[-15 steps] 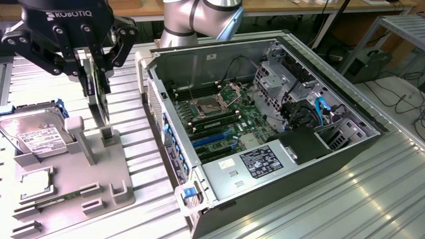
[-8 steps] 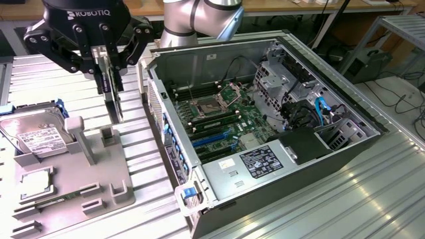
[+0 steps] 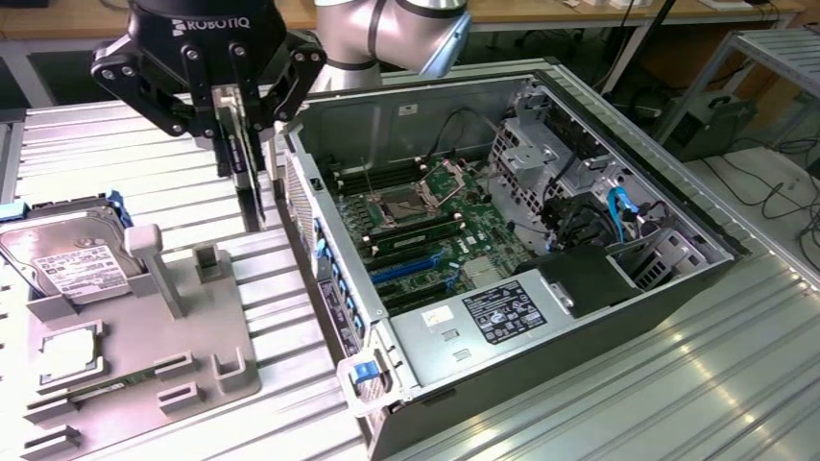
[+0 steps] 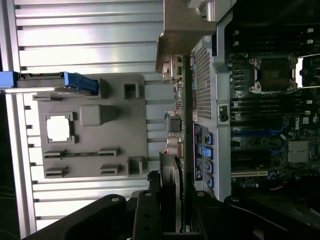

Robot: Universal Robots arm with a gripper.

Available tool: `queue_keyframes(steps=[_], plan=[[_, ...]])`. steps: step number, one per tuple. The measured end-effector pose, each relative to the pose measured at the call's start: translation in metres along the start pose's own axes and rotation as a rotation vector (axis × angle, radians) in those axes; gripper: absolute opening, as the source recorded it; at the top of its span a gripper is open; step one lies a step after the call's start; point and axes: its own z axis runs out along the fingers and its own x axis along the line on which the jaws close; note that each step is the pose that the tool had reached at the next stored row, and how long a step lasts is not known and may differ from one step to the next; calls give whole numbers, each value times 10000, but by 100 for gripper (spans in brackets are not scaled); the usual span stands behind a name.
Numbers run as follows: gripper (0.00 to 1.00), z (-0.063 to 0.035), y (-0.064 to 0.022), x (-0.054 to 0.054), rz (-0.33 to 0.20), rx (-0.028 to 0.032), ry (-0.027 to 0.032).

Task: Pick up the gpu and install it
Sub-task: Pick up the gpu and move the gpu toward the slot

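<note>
Gpu hangs on edge, vertical, with the gripper clamped on its upper edge and the arm pointing straight down. The card is clear of the tabletop, between the grey fixture and the open computer case. Fixture holds hard drive and CPU chip. Motherboard sits in the case.

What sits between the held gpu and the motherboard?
The computer case's rear wall: the gpu in the gripper hangs outside it, motherboard inside. Exterior view shows it.
</note>
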Motion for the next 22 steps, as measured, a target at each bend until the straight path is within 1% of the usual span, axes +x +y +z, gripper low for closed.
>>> queue_keyframes(steps=[4, 6, 12, 16, 17, 19, 21, 22], plan=[[28, 3, 4, -89, 0, 0, 0], [28, 5, 7, -158, 0, 0, 0], [28, 8, 10, -235, 0, 0, 0], [28, 12, 14, -322, -1, 7, -1], [28, 16, 16, -373, -8, 6, -1], [28, 21, 21, -491, -292, -2, -3], [28, 28, 24, -574, -322, -1, -2], [28, 30, 25, -592, -323, -3, -3]])
